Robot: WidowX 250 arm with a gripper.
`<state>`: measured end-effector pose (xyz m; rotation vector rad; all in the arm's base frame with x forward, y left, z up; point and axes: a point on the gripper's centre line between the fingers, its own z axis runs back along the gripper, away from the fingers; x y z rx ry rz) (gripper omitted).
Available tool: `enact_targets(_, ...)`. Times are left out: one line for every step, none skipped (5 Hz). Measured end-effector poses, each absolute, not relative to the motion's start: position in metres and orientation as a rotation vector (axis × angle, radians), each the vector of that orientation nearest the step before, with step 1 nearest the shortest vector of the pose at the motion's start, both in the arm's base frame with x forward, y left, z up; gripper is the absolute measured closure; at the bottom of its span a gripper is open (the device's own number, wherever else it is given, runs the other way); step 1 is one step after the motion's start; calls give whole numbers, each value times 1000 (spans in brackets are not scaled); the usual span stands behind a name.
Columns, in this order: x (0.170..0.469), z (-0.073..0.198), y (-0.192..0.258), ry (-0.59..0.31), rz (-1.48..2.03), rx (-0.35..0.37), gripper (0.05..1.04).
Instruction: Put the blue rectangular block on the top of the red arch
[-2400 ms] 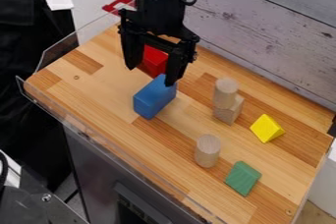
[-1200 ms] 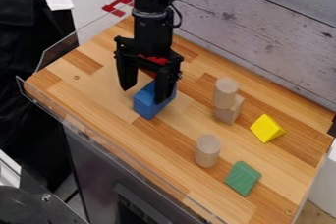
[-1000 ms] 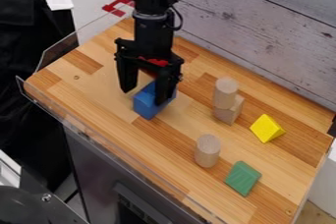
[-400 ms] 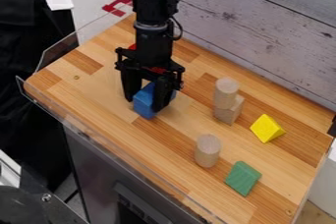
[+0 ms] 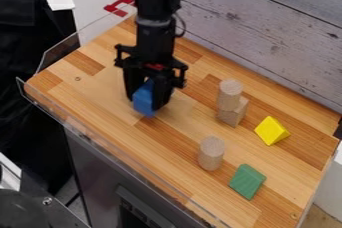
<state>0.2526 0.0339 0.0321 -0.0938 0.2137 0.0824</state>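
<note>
Blue rectangular block (image 5: pixel 144 98), smooth-faced, is w/in the black two-finger gripper (image 5: pixel 144 104), low over the light wood-strip tabletop (image 5: pixel 100 89), L of centre. Pincer state: drawn in narrow, one finger each side of the block, apparently gripping it. Can't tell if block has left the wood.

Red arch (image 5: pixel 155 66) sits approx. 12 to 1 o'clock of the block; mostly hidden behind the gripper, so its crown & exact facing are prob. best left open.

Step in hand, as judged: secure the grip, then lift. To do it well: pads flat on opp. faces, block level, squeeze firm enough to prevent a swing. Raise straight up until its underside would clear the arch top, then go twd 12-1 o'clock, centre over the crown, lower slowly, release only once seated. Risks: off-centre grip tips block; low carry knocks arch.

Keep clear of pale wooden cylinder (image 5: pixel 230 92) atop pale wooden block (image 5: pixel 232 113), approx. 3 o'clock of the grip.

Labels/brands: no writing made out on the blue block or the pale wooden pieces.
</note>
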Motion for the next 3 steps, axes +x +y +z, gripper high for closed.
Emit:
enact_targets(261, 63, 28, 166, 35, -59, 523)
enact_targets(269, 86, 31, 132, 10, -32, 523)
enact_targets(277, 95, 37, 95, 9, -51, 523)
